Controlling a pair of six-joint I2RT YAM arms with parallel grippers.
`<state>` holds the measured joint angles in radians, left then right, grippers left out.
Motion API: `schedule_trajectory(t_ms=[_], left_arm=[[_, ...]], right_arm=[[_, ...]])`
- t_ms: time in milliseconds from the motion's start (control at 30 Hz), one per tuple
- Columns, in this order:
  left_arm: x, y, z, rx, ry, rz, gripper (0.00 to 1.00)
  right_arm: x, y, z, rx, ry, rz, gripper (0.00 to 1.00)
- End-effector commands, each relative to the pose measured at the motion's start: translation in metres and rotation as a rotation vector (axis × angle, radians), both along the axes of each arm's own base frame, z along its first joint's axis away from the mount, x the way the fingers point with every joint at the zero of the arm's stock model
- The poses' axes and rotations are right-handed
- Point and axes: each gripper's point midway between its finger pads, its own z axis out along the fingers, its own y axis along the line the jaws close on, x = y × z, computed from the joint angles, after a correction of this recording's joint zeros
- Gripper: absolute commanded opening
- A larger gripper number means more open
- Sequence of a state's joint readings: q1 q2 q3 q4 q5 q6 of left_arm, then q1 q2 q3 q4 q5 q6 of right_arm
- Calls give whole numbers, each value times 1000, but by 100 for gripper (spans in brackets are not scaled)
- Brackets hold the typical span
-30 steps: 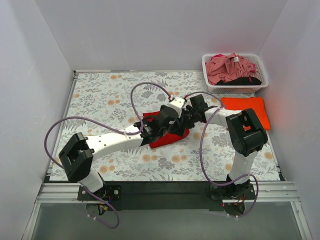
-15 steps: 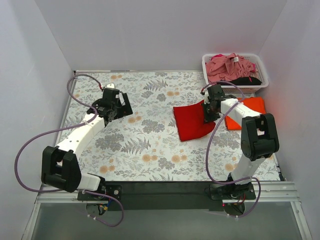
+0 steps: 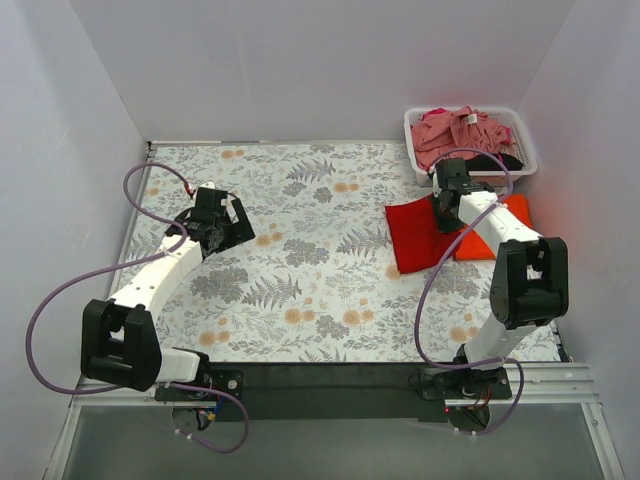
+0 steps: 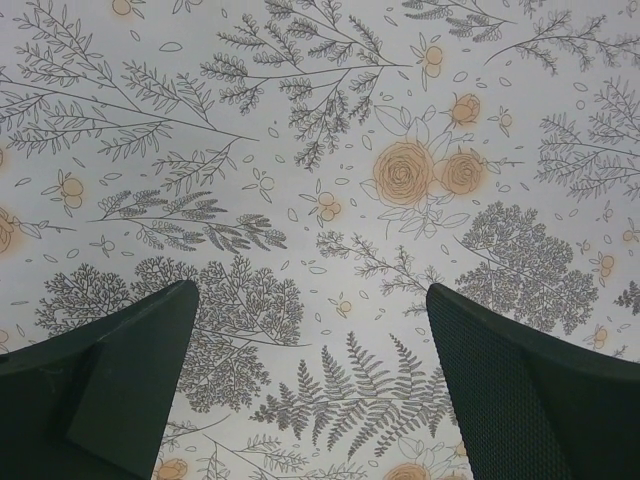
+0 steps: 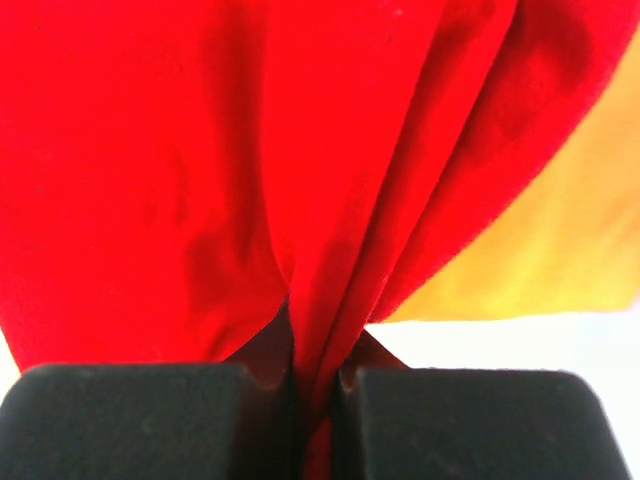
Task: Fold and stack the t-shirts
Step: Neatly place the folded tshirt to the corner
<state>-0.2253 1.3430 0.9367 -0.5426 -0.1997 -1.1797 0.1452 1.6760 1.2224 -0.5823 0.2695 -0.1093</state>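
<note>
The folded red t-shirt (image 3: 420, 236) lies at the right of the table, its right part over the folded orange t-shirt (image 3: 512, 215). My right gripper (image 3: 447, 203) is shut on the red shirt's edge; in the right wrist view the red cloth (image 5: 250, 170) is pinched between the fingers, with orange cloth (image 5: 560, 250) behind it. My left gripper (image 3: 228, 222) is open and empty over the left of the table, its fingers (image 4: 110, 380) wide apart above the floral cloth. Dusty pink (image 3: 455, 135) and black (image 3: 497, 161) t-shirts lie in the basket.
The white lattice basket (image 3: 525, 152) stands at the back right corner. The floral table cloth (image 3: 300, 270) covers the table. White walls close in the left, back and right sides.
My right gripper has dragged the red shirt to the right, partly onto the orange shirt. My left arm has let go, swung to the left of the table, then shifted slightly nearer.
</note>
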Motion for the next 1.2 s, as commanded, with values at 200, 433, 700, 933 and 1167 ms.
schedule_trajectory(t_ms=[200, 433, 700, 933, 1167], left_arm=[[4, -7, 18, -45, -60, -25, 98], [3, -10, 17, -54, -53, -35, 98], [3, -11, 16, -56, -48, -44, 98], [3, -12, 15, -58, -46, -50, 98], [2, -12, 16, -59, -50, -52, 98]], right_arm=[[16, -46, 42, -138, -99, -94, 1], [24, -50, 60, -134, -144, -122, 1], [29, -49, 83, -121, -186, -135, 1], [32, -53, 103, -131, -202, -148, 1], [29, -61, 115, -143, -204, -164, 1]])
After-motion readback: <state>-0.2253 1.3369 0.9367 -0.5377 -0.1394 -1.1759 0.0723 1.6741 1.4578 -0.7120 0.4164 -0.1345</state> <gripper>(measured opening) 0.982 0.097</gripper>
